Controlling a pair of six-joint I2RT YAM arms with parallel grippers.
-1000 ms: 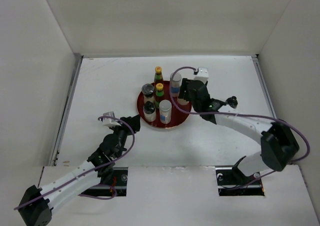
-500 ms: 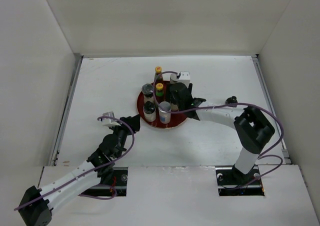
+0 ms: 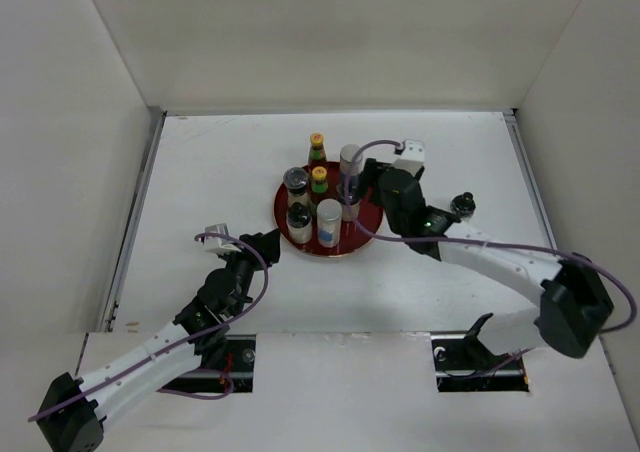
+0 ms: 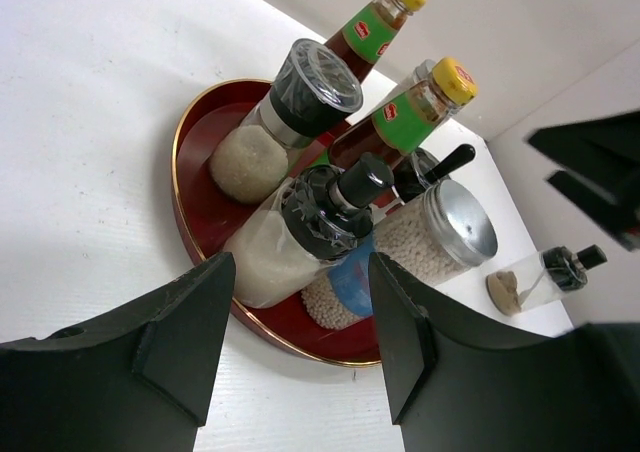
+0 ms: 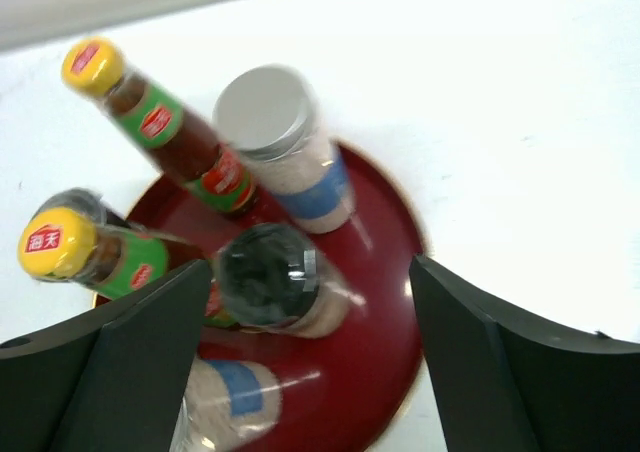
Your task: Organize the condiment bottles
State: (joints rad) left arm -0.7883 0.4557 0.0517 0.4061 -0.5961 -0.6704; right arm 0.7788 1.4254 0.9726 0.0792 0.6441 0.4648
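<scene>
The left fingers (image 4: 170,342) and right fingers (image 5: 110,372) gape, empty. The right, close over crowded bottles (image 5: 270,272), could topple one.

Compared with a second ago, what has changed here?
The right gripper swung in over the tray, opened, apparently leaving a dark-lid jar there, and drew back to the right. The left gripper and the other bottles stayed put.
</scene>
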